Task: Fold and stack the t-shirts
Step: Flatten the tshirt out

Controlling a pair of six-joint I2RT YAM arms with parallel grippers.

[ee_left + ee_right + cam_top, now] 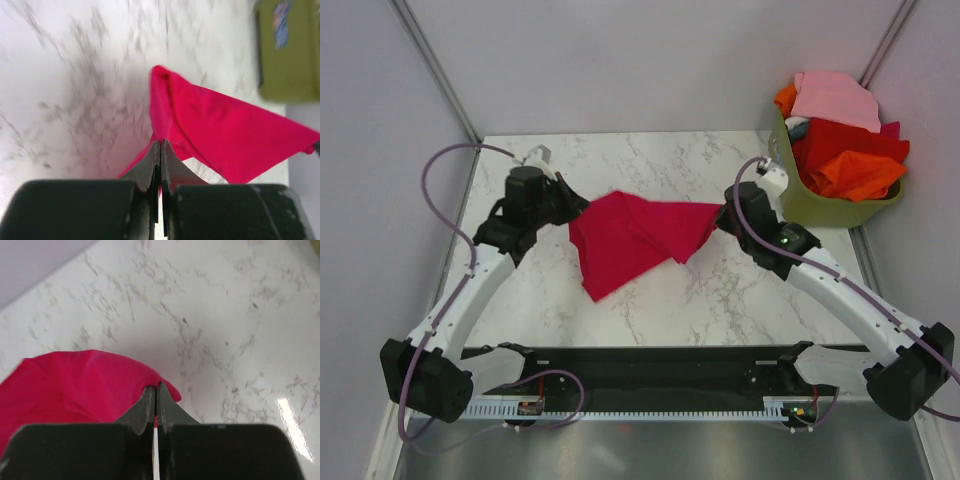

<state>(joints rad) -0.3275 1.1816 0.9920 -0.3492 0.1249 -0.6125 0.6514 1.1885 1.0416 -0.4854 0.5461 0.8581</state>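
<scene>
In the middle of the top view, a crimson t-shirt (635,240) hangs stretched between the two arms above the white marbled table (650,310). The left gripper (572,208) pinches the cloth at its left end and the right gripper (722,215) pinches it at its right end, so the upper edge runs almost level from one to the other. Below that edge the cloth sags in loose folds and narrows to a corner at the lower left of the garment; whether that corner rests on the table cannot be told. In the left wrist view the black fingers (150,167) are pressed together with a sliver of red cloth caught between them, and the shirt fans away toward the right of the frame. In the right wrist view the fingers (145,407) are likewise clamped tight on a rounded fold of the shirt, which spreads off to the lower left of that frame. At the upper right of the top view an olive-green basket (820,208) sits at the table's far corner, well apart from the held shirt, heaped with a pink t-shirt (835,98), a red t-shirt (840,142) and an orange t-shirt (865,175).
</scene>
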